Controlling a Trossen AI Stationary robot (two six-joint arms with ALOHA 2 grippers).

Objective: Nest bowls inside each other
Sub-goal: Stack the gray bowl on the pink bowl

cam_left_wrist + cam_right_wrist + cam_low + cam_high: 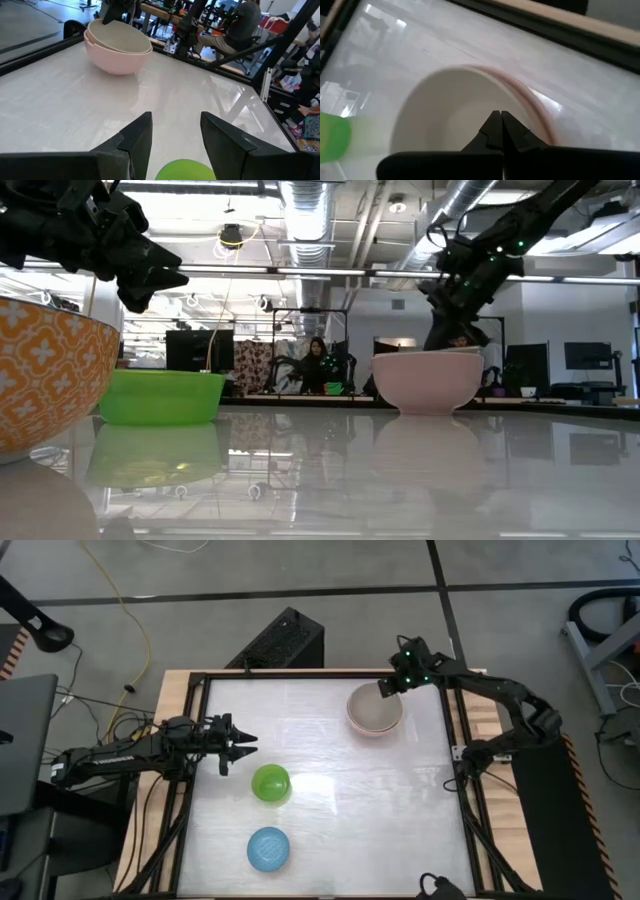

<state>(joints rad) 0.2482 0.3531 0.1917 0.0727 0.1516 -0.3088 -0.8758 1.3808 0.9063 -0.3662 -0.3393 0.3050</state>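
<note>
pink bowl [375,723] at far right, cream bowl [374,707] nested inside; green bowl [271,783] mid-table, blue bowl [269,848] nearer. probably light, stiff, slippery: best pinched at rims. right gripper [388,686] closed above cream rim; left gripper [243,744] open beside green.

bright overhead light, glossy table [330,810] glare

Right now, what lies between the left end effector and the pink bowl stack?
Nothing: in the left wrist view, bare white tabletop stretches from the open left end effector to the pink bowl holding the cream bowl.
</note>
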